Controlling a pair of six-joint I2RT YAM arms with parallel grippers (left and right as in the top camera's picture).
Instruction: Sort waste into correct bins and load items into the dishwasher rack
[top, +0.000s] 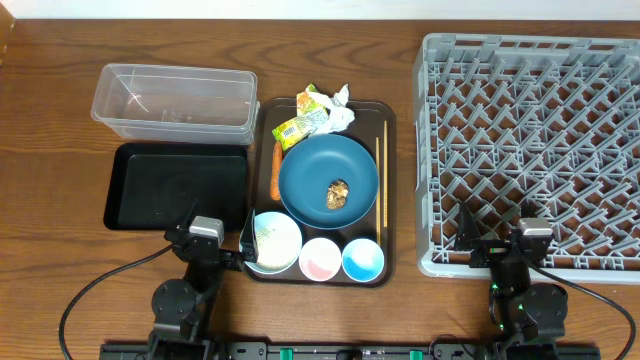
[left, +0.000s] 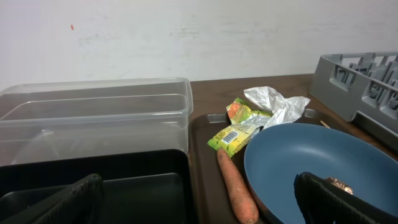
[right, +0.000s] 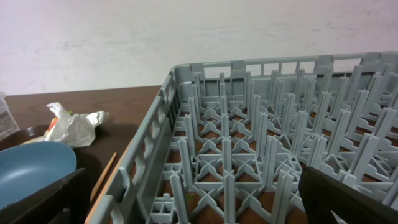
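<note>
A dark blue dish (top: 328, 180) with a brown food lump (top: 338, 193) sits on a brown serving tray (top: 391, 190). Behind it lie a yellow-green wrapper (top: 300, 125) and a white tissue (top: 340, 110). A carrot (top: 275, 170) lies left of the dish, chopsticks (top: 380, 180) right of it. In front stand a white bowl (top: 273, 241), a pink cup (top: 320, 258) and a blue cup (top: 362, 260). The clear tub (top: 175, 100) and black tray (top: 178, 187) are at the left, the grey rack (top: 530, 150) at the right. My left gripper (top: 215, 235) and right gripper (top: 505, 232) are open and empty at the front.
The left wrist view shows the carrot (left: 236, 186), wrapper (left: 233, 134), tissue (left: 277, 106), dish (left: 311, 162), tub (left: 93, 118) and black tray (left: 155, 186). The right wrist view shows the rack's pegs (right: 261, 155), a chopstick (right: 102, 177) and the tissue (right: 71, 127). A white wall stands behind.
</note>
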